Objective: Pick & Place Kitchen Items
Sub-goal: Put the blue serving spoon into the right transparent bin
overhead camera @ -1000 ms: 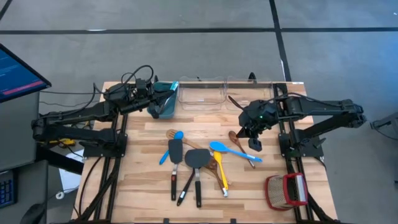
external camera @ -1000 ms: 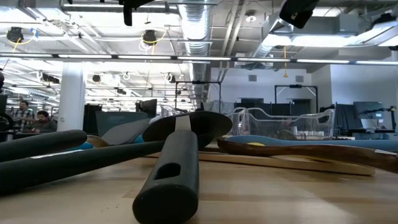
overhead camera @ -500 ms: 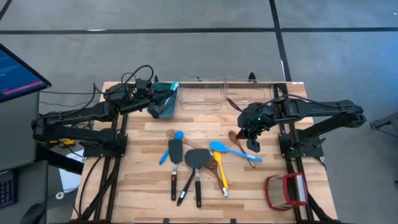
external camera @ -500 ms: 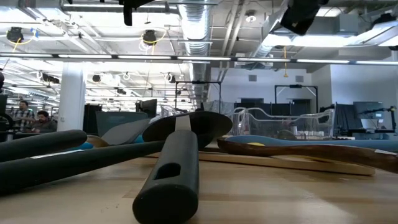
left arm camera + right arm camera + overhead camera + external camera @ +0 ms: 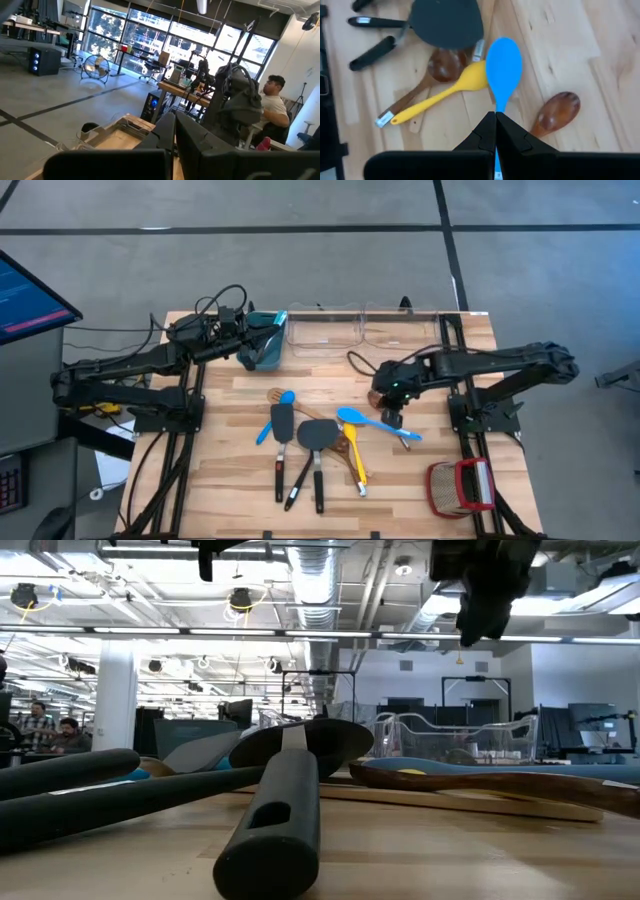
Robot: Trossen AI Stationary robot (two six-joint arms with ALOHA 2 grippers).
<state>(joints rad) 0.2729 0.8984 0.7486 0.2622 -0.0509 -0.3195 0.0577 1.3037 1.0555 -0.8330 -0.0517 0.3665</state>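
Note:
Several long-handled utensils lie flat in a loose heap at mid-table: a blue spoon (image 5: 503,60), a yellow spoon (image 5: 440,97), wooden spoons (image 5: 555,112), and black spatulas (image 5: 312,435) whose handles (image 5: 275,830) fill the low view. My right gripper (image 5: 495,117) is shut and empty. It points steeply down, well above the blue spoon's handle at the heap's right side (image 5: 392,415). My left gripper (image 5: 250,340) is shut, empty and about level, raised at the far left by the teal bin.
A teal bin (image 5: 270,340) stands at the far left, with two clear containers (image 5: 325,332) beside it along the far edge. A red-and-tan basket (image 5: 460,485) sits at the near right corner. A seated person (image 5: 272,102) shows beyond the table.
My right gripper has come down toward the blue and wooden spoons and shifted a little toward the table's left, tipping more steeply downward and rolling slightly. It stayed shut. The utensils have not moved.

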